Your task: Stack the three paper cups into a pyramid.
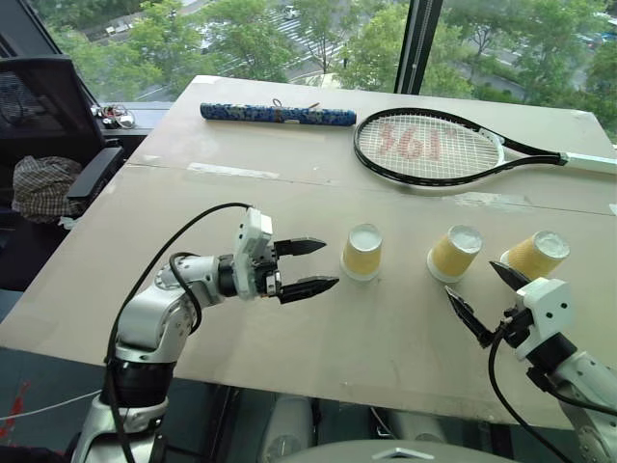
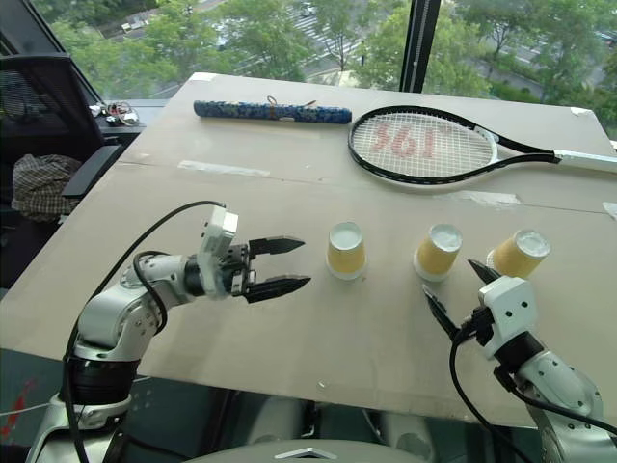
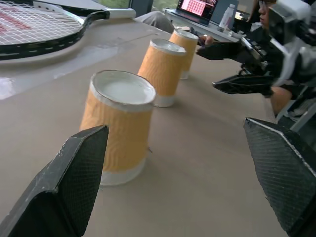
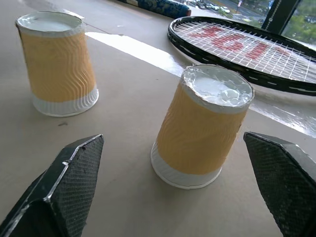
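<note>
Yellow-tan ribbed paper, white at base and rim: three cups stand upside down in a row across the middle of the pale worktop [image 1: 289,338], none stacked on another. The left cup [image 1: 362,252], the middle cup [image 1: 454,253] and the right cup [image 1: 535,256] are spaced apart, the right one closest to the worktop's right edge.

The left claw [image 1: 308,267] hangs over the worktop just beside the left cup, on the side toward the left edge, pointing at it. Its two black fingers stand wide apart and hold nothing; the tips stop short of the cup's wall. In the left wrist view that cup [image 3: 120,124] sits between the spread fingers but ahead of them, with the other two lined up beyond it.

The right claw [image 1: 487,297] hovers near the front edge, its fingers also spread wide and empty. It points up toward the gap between the middle and right cups; the upper fingertip seems just beside the right cup's rim, though contact is hard to judge from here. The right wrist view shows the middle cup [image 4: 201,126] ahead of the open fingers.

Toward the far edge lie a tennis racket [image 1: 434,147] and a blue patterned roll [image 1: 278,114].
</note>
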{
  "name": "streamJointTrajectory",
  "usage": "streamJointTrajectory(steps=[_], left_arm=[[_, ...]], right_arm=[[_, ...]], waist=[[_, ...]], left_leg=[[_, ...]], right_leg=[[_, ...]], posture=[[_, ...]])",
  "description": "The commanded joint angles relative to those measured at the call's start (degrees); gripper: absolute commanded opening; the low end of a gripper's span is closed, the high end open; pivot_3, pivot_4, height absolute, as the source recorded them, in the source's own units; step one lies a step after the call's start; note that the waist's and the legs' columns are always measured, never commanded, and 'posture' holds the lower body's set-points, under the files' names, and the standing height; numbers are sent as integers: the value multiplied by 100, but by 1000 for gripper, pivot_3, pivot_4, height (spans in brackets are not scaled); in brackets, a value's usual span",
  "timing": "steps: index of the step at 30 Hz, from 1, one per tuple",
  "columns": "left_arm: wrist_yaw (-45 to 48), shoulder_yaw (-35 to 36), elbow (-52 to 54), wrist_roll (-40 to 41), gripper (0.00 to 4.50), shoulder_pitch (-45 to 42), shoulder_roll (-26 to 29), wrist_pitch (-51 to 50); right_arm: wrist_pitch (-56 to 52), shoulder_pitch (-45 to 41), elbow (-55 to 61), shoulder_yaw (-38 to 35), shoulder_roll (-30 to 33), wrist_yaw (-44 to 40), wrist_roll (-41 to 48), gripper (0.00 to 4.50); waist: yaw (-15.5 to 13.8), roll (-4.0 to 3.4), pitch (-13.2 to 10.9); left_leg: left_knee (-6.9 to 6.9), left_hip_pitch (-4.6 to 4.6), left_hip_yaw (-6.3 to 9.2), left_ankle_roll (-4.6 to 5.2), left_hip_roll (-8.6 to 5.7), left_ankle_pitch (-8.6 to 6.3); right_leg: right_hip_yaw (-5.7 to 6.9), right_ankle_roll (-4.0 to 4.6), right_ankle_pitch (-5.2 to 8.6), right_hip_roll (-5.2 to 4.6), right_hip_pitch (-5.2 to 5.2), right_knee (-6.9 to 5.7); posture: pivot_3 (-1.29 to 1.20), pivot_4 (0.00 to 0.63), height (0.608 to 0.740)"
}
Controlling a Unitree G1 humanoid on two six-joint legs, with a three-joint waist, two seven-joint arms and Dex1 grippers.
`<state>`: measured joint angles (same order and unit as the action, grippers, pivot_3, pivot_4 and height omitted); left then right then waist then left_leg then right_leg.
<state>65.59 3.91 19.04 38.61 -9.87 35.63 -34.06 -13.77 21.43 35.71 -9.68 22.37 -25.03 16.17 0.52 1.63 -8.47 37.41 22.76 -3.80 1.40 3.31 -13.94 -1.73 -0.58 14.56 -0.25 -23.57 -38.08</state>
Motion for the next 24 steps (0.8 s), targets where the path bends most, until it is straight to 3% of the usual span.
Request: streamJointTrajectory(steps=[1,15,20,24], left_arm=[[96,276,728,337,4470,379,205,71],[-484,446,1494,529,4470,1184,298,286],[-507,493,1501,539,4500,1472,72,667],[-615,614,1785,850,4500,1528,277,406]], right_arm=[[-240,-285,-95,-28,-145,286,81,4500],[-930,-1762,-1163,107,-410,362,471,4500],[-759,-1823,-1257,161,-300,209,388,2539],[-720,-1640,-914,64,27,-287,640,2539]], waist=[[-2,-2,0],[16,-3,-1],[17,-4,-2],[11,-5,-2]], left_leg=[[0,-1,-1,0,-1,0],[-3,-2,-7,0,-3,0],[-7,-1,-13,0,-3,0],[-7,-2,-12,1,-3,0]], right_leg=[[-1,1,1,0,0,0],[-8,4,-1,4,-1,0],[-16,-1,-5,4,-4,4],[-14,3,-1,4,-4,3]], posture=[[0,150,740],[0,150,740],[0,150,740],[0,150,740]])
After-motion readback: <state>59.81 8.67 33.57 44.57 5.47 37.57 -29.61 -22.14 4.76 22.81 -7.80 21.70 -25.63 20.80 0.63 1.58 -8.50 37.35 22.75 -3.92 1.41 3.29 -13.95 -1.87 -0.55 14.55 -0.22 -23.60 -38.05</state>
